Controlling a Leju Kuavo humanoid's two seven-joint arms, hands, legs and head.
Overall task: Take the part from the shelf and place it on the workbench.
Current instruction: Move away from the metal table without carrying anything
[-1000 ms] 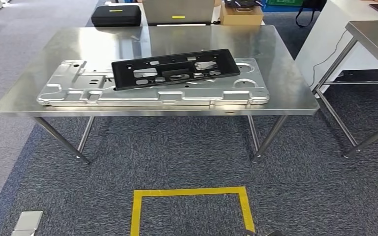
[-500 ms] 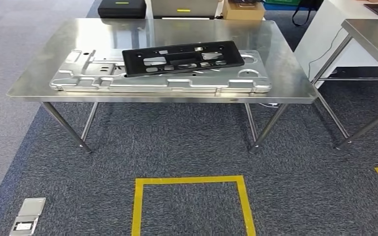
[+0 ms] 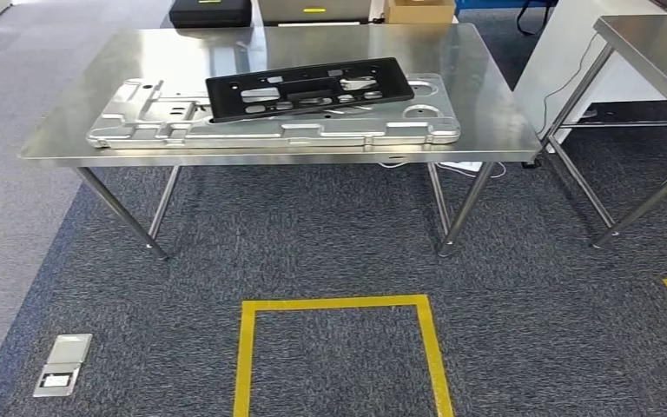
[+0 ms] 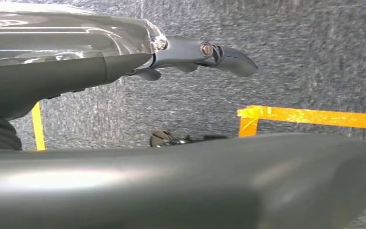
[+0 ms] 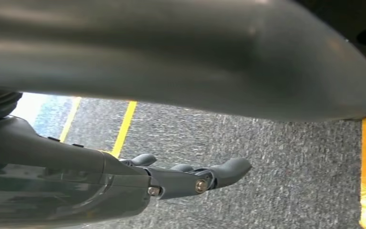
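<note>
A flat black plastic part with several cut-outs lies on a large stamped silver metal panel on the steel workbench ahead of me. In the left wrist view my left hand hangs over the grey carpet, fingers stretched out and holding nothing. In the right wrist view my right hand hangs the same way, fingers extended, nothing in it.
A yellow taped square marks the carpet in front of the workbench, with a floor socket plate to its left. A second steel table stands at the right. A black case and a cardboard box sit behind the workbench.
The whole view has shifted: the workbench now sits higher and farther in the picture and more carpet shows. The black part and the panel keep their places on the bench.
</note>
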